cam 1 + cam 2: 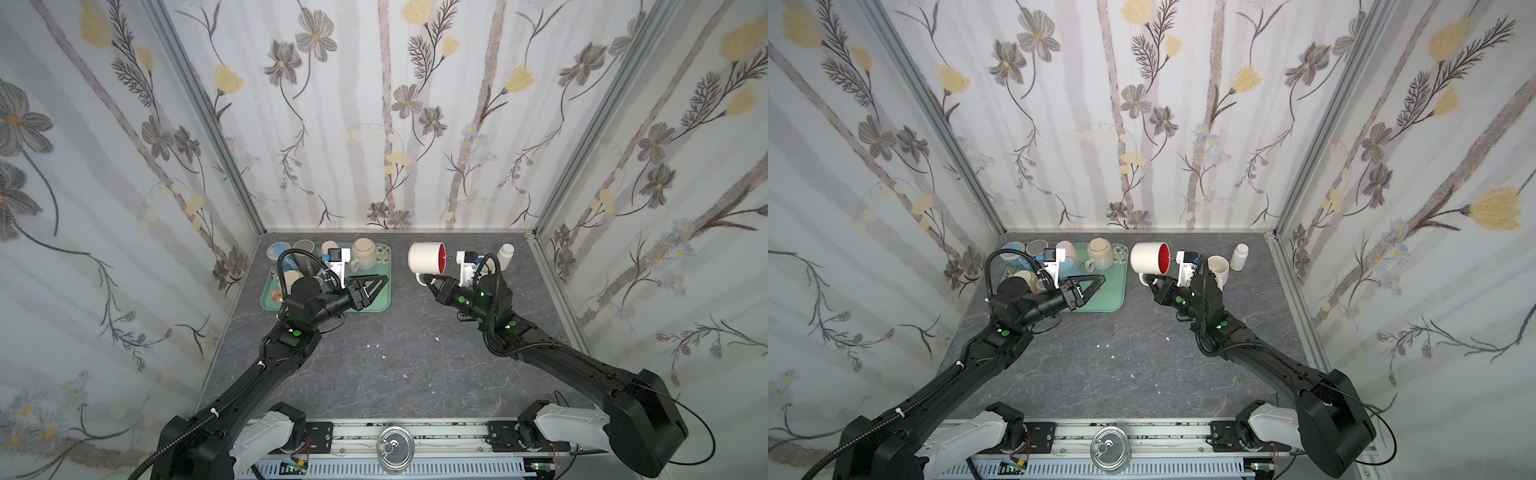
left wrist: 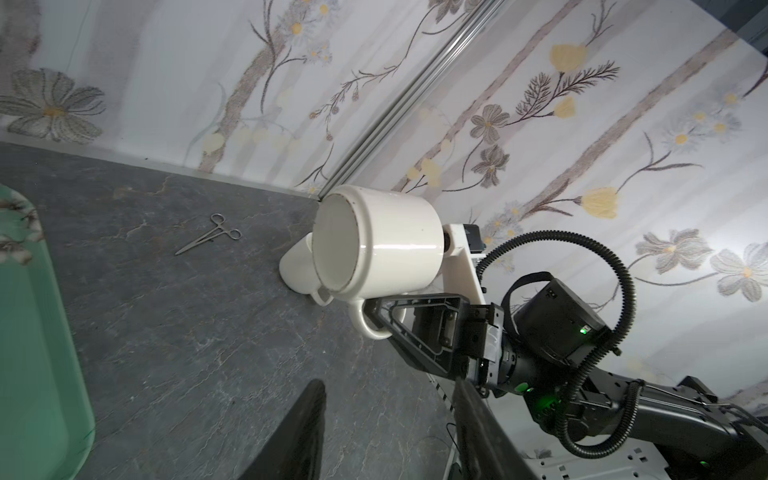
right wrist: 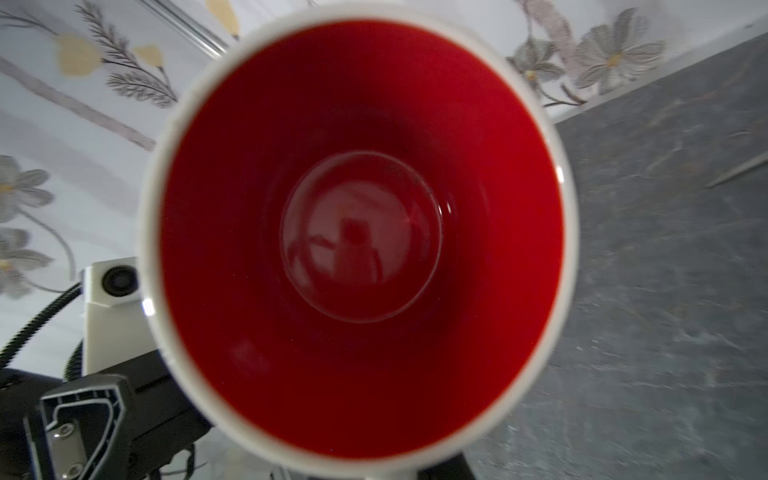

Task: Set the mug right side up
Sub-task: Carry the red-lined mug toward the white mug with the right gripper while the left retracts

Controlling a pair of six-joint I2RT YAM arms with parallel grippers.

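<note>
In a top view the glossy white cylindrical mug (image 1: 422, 258) hangs on its side above the veined grey stone-look tabletop (image 1: 395, 353), its red mouth facing right and its loop handle pinched by the right gripper (image 1: 430, 283). The left gripper (image 1: 385, 279) hovers over the smooth mint-green tray (image 1: 384, 268). The left wrist view shows that gripper's dark fingers (image 2: 307, 432) spread with nothing between them, thin steel forceps (image 2: 210, 235) lying flat, and a cream cup (image 2: 293, 270) behind the mug. The right wrist view fills with the mug's shiny red interior.
</note>
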